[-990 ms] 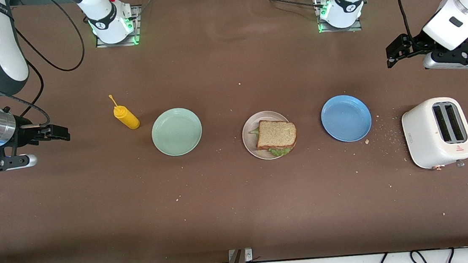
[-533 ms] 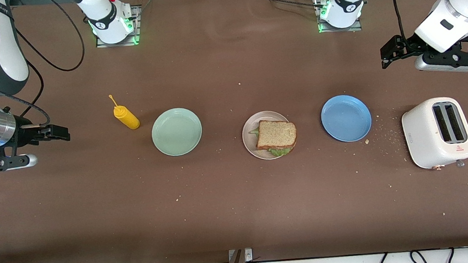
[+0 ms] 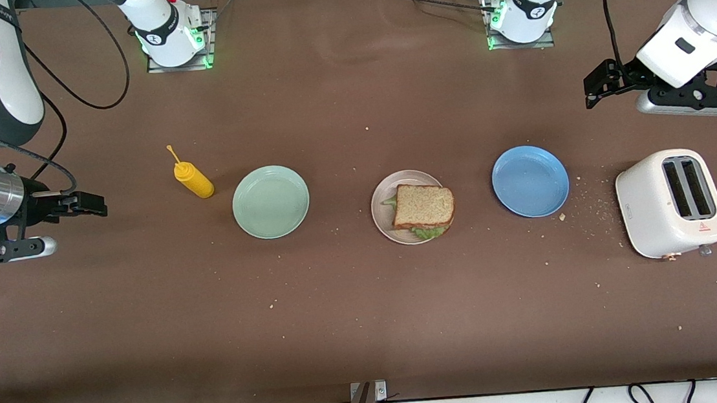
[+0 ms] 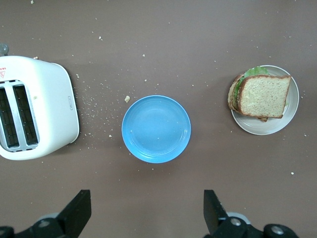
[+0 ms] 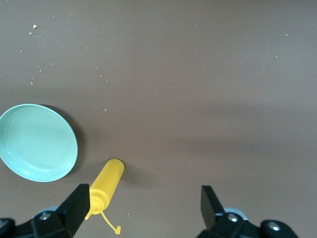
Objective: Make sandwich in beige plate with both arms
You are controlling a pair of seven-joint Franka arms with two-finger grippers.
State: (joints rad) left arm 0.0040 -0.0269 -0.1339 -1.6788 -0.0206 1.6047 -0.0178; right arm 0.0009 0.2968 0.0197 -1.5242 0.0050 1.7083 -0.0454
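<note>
The counter [image 3: 368, 317] carries a finished sandwich [image 3: 424, 207] on the beige plate [image 3: 383, 215], between the mint and blue plates, so nothing seems left to do. The left end effector [image 3: 595, 86] and right end effector [image 3: 96, 204] hang released, empty, over bare counter toward their own ends.
</note>
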